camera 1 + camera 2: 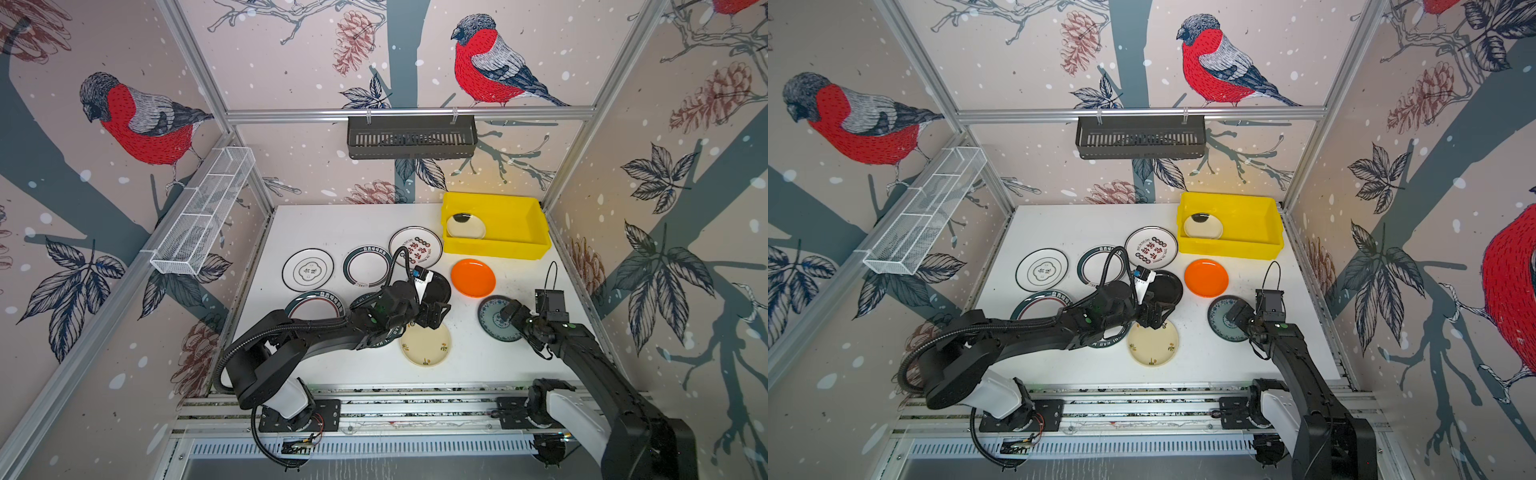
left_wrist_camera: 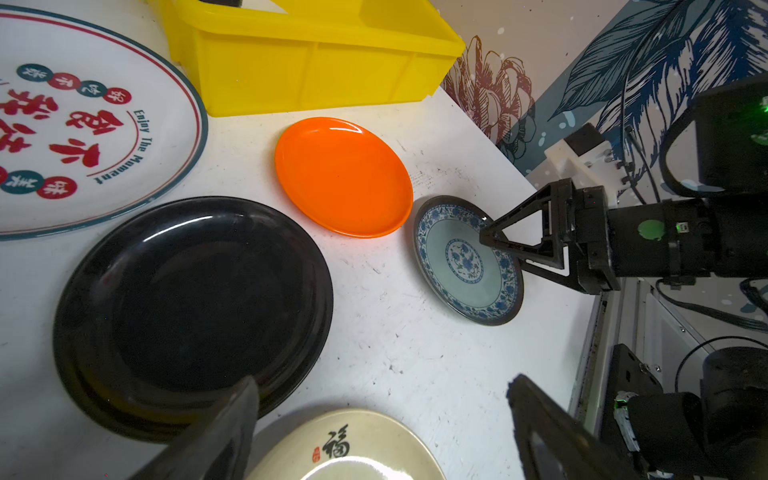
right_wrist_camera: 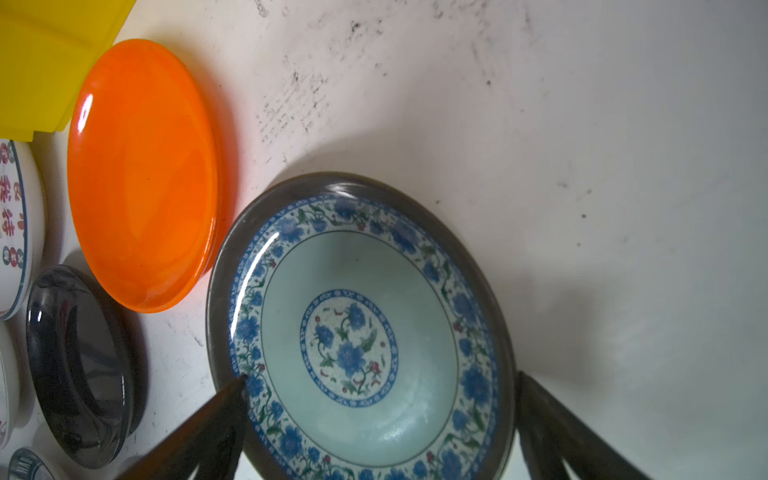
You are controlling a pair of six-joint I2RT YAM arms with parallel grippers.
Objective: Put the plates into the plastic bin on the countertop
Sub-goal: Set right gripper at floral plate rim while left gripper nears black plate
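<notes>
Right gripper (image 3: 381, 376) hovers with fingers spread wide astride the blue-patterned plate (image 3: 353, 291), one tip over its rim, one just outside, plate flat on the countertop (image 1: 332, 224), yellow bin (image 1: 498, 245) beyond the orange plate (image 1: 473, 277); left gripper (image 2: 382, 382), also agape, sits farther off.

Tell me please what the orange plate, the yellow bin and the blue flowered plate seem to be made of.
Orange plate: probably plastic or melamine, glossy; even solid colour with sharp highlights.
Yellow bin: moulded plastic, duller sheen; ribs stand on its outer wall.
Blue flowered plate: glazed ceramic or printed melamine, glossy; the look leaves it open.
</notes>
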